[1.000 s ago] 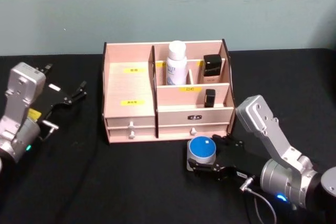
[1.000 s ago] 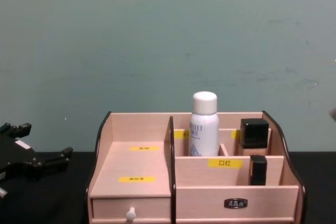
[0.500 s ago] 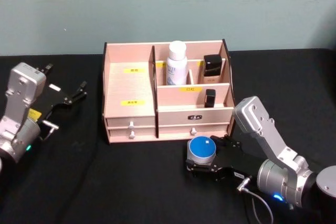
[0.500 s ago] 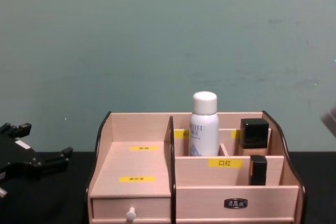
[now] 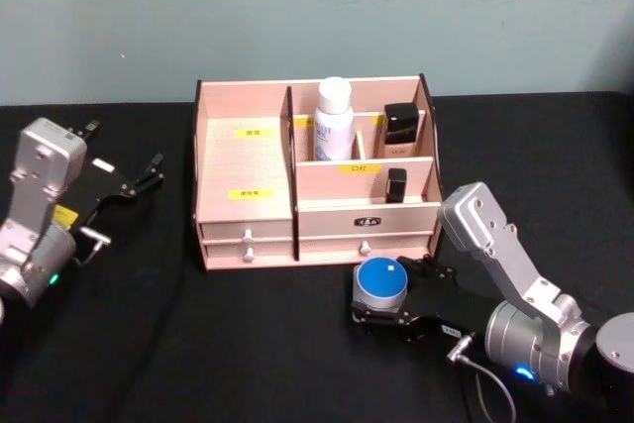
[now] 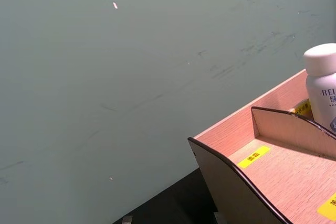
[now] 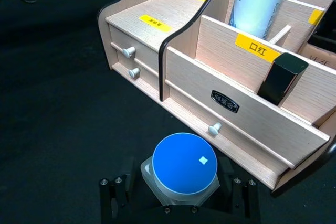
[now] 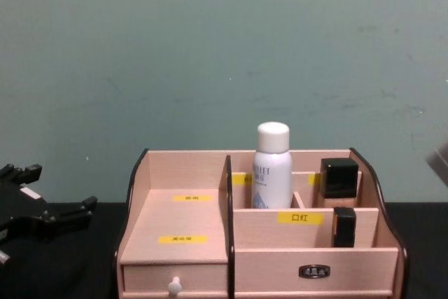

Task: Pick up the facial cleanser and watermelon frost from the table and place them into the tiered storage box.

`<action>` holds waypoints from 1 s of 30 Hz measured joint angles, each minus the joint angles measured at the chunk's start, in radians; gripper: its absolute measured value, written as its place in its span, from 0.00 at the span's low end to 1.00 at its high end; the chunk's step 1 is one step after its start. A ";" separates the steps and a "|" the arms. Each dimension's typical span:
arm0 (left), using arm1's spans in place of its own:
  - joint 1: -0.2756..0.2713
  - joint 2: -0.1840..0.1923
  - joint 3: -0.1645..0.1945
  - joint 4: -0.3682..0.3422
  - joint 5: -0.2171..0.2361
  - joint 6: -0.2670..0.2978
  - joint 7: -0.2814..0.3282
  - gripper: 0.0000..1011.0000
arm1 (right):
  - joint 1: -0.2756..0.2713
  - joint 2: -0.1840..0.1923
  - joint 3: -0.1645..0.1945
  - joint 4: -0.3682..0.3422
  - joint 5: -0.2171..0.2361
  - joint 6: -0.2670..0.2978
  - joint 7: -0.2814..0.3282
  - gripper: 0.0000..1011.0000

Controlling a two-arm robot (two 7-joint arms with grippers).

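Just in front of the tiered storage box (image 5: 243, 160), the right gripper (image 5: 382, 296) reaches in low, elbow raised, jaws open around the watermelon frost (image 7: 185, 162), a squat frosted jar w/ flat round blue lid, on the black table (image 5: 248, 344). The left gripper (image 5: 124, 151) sits parked far left, jaws spread. Box is pale wood w/ dark curved edges; facial cleanser (image 5: 334, 121), a smooth white cylinder, stands upright in a rear compartment.

A yellow label (image 7: 257, 47) on the tiered storage box's (image 7: 194, 85) front divider reads 口红. Dark lettering on the facial cleanser (image 6: 319, 80) begins "REL". The other yellow labels (image 8: 183, 239) are too small to read.
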 joint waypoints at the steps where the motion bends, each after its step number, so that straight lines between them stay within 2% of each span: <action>1: 0.000 0.000 0.000 0.000 0.000 0.000 0.000 0.99 | 0.000 0.000 0.000 0.000 0.000 0.000 0.000 0.99; 9: 0.000 0.000 0.000 0.000 0.000 0.000 0.000 0.99 | -0.001 0.000 0.001 0.000 0.001 0.000 -0.001 0.85; 10: 0.000 0.000 0.000 0.000 0.000 0.000 0.000 0.99 | -0.001 0.000 0.001 0.000 0.001 0.000 -0.001 0.79; 14: 0.000 0.000 0.000 0.000 0.000 0.000 0.000 0.99 | -0.001 0.000 0.001 -0.001 0.002 0.000 -0.001 0.71; 30: 0.000 0.000 0.000 0.000 0.000 0.000 0.000 0.99 | -0.001 0.000 0.001 -0.001 0.003 0.000 -0.001 0.70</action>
